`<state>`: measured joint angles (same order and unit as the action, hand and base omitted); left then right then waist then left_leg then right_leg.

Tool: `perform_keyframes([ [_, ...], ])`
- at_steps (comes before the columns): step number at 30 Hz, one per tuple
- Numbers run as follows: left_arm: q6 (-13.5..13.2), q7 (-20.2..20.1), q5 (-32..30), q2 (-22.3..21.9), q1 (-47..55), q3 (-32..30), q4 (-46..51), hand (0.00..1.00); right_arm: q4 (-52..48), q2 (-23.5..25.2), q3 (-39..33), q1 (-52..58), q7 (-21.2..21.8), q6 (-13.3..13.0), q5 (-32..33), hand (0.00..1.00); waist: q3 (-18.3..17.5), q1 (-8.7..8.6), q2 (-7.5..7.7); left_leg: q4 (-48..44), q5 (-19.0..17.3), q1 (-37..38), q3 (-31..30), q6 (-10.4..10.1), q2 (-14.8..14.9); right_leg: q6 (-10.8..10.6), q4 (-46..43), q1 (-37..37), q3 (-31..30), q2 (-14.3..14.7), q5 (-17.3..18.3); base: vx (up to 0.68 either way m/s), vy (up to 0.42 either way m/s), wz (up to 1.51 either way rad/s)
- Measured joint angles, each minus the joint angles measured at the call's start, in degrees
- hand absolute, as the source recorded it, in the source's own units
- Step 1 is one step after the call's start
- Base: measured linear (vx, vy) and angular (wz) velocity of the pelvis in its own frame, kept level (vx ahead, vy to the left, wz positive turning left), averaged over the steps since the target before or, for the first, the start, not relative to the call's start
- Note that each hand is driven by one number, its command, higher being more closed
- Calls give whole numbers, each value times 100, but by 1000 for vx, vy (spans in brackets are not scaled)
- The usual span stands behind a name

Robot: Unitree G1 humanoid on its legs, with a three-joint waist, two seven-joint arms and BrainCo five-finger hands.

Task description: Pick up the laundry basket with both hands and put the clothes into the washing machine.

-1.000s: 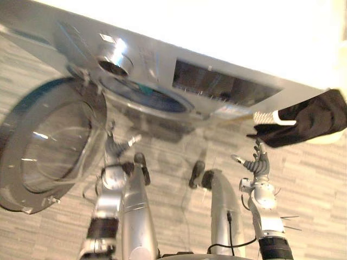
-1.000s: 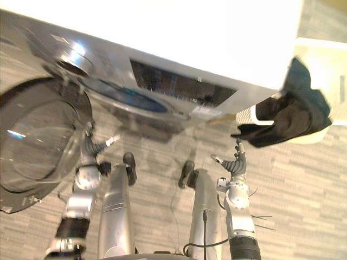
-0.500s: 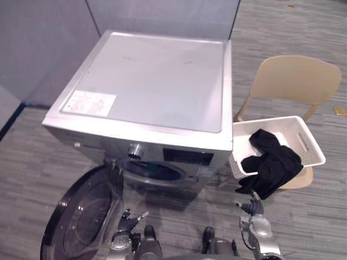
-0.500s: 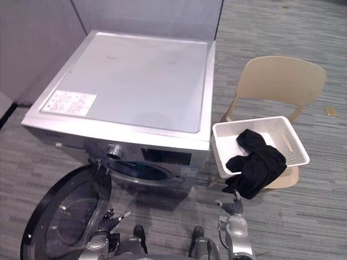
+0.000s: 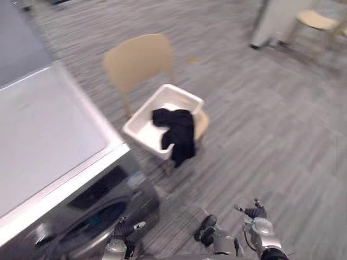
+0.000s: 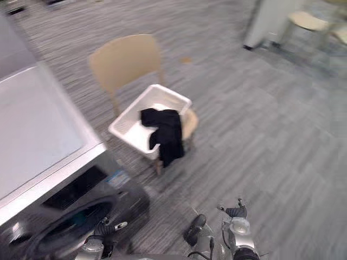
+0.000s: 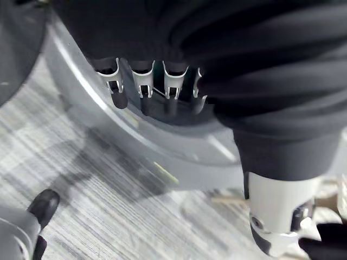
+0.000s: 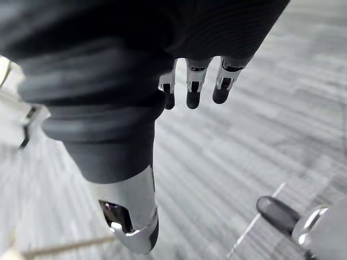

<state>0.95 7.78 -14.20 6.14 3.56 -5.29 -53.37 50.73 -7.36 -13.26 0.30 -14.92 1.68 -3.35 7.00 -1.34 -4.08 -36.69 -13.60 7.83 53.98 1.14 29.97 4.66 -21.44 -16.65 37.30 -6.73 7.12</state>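
1 black garment (image 5: pixel 181 132) overhangs basket (image 5: pixel 138 127), hiding near rim.

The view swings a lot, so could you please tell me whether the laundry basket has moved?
No: the laundry basket still sits on the chair; the camera turned.

Beige chair (image 5: pixel 138 62): curved backrest upright, slim legs, standing on floor (image 5: pixel 260 124) close to left-hand wall side. Floor grey, laid in narrow plank-like strips, running across whole room. Small tan scrap (image 5: pixel 192 60) lying on floor just beyond chair, apart from it. Far corner: second pale chair (image 5: pixel 317 20), blurred, well apart from first. Beside it, tall light-coloured block (image 5: pixel 276 21), nature unclear. Blue-grey partition (image 5: pixel 19 38) at opposite far edge.
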Motion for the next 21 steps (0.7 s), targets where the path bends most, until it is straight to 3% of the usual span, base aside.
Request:
perform_keyframes([
  [1, -1, -6, 0, -84, 31, 23, -13, 0, -4, 24, 7, -2, -15, 3, -4, 0, 87, 83, -80, -977, 402, -569, -1191, 642, 179, 61, 281, 134, -349, 290, -18, 203, -260, -137],
  [2, -4, -3, 0, -152, 37, 23, -8, 0, -19, -10, 6, -37, -22, 3, -7, 0, 160, 106, -131, -1332, 248, -865, -1843, 366, 17, 100, 390, 196, -519, 380, -45, 192, -154, -160],
  [3, -19, -2, 2, -252, 30, 78, 0, 0, -19, -45, 7, -90, -42, 2, -7, 0, 294, 143, -162, -1701, -76, -1500, -2947, -115, -542, 116, 556, 294, -792, 507, -75, 237, -87, -144],
  [4, -23, 13, 41, -300, 22, 88, 98, 0, 7, -55, 7, -75, -50, 3, -4, 0, 330, 269, -174, -1710, -243, -1975, -3642, -336, -1109, 41, 760, 465, -987, 615, -134, 263, -92, -129],
  [6, -31, 91, 85, -320, 34, 124, 231, 0, 3, 44, 10, -79, -100, -1, 0, 0, 377, 389, -159, -1063, -247, -2492, -3983, -328, -1702, -84, 1272, 963, -1261, 830, -212, 348, -108, -86],
  [9, -36, 113, 113, -349, 41, 106, 355, 0, -59, 98, 45, -121, -116, -13, -2, 0, 384, 533, -152, 562, -128, -2727, -3974, -445, -2137, -109, 1738, 1402, -1500, 1025, -211, 326, -53, -45],
  [11, -27, 112, 119, -307, 48, -13, 418, 0, -55, 136, 147, -258, -121, -17, -4, 0, 443, 695, 7, 1847, 773, -2735, -3914, -230, -2469, -168, 2198, 1814, -1724, 1107, -204, 462, -3, -42],
  [12, -22, 112, 118, -291, 50, -48, 418, 0, -55, 131, 188, -290, -125, -17, -5, 0, 428, 719, 26, 1957, 955, -2695, -3857, -163, -2516, -193, 2273, 1869, -1755, 1105, -193, 498, 12, -15],
  [13, -18, 108, 111, -265, 27, -109, 428, 0, -53, 108, 255, -418, -144, -14, -6, 0, 454, 708, 109, 1881, 1006, -2744, -3662, -26, -2521, -239, 2286, 1892, -1770, 1067, -164, 511, 25, 15],
  [15, -12, 103, 106, -273, 22, -241, 406, 0, -24, 92, 255, -553, -155, -3, -37, 0, 498, 695, 187, 1289, 702, -3035, -3570, 447, -2564, -457, 2147, 1905, -1872, 998, -21, 497, 62, 27],
  [16, -3, 112, 113, -290, 34, -324, 334, 0, 92, 65, 256, -564, -156, -6, -75, 0, 506, 717, 199, 1203, 621, -3004, -3500, 586, -2636, -773, 1553, 1835, -1757, 893, 257, 501, 113, 29],
  [17, 12, 111, 123, -263, 93, -321, 187, 0, 221, 69, 263, -573, -142, -7, -82, 0, 481, 710, 170, 1490, 408, -2587, -3416, 506, -2703, -1104, 92, 1520, -1689, 646, 576, 525, 129, 42],
  [18, 11, 108, 124, -257, 126, -315, 182, 0, 236, 101, 263, -565, -140, -4, -84, 0, 482, 690, 229, 1684, 316, -2336, -3490, 488, -2762, -1175, -825, 1272, -1675, 492, 582, 583, 107, 91],
  [19, 4, 114, 126, -159, 174, -210, 211, 0, 236, 170, 297, -443, -129, 0, -98, 0, 483, 611, 406, 1881, 255, -1920, -3840, 520, -2957, -1280, -2561, 696, -1739, 66, 170, 780, 11, 150],
  [20, 15, 115, 128, -89, 173, -96, 215, 0, 245, 190, 305, -399, -116, 14, -124, 0, 479, 524, 424, 1901, 229, -1686, -4295, 527, -3030, -1157, -3379, 365, -1761, -81, 382, 659, -26, 162],
  [21, 14, 116, 128, -96, 171, -82, 221, 0, 236, 189, 307, -401, -115, 14, -130, 0, 490, 528, 399, 1955, 230, -1539, -4485, 524, -3012, -1072, -3489, 237, -1774, -131, 498, 774, -112, 150],
])
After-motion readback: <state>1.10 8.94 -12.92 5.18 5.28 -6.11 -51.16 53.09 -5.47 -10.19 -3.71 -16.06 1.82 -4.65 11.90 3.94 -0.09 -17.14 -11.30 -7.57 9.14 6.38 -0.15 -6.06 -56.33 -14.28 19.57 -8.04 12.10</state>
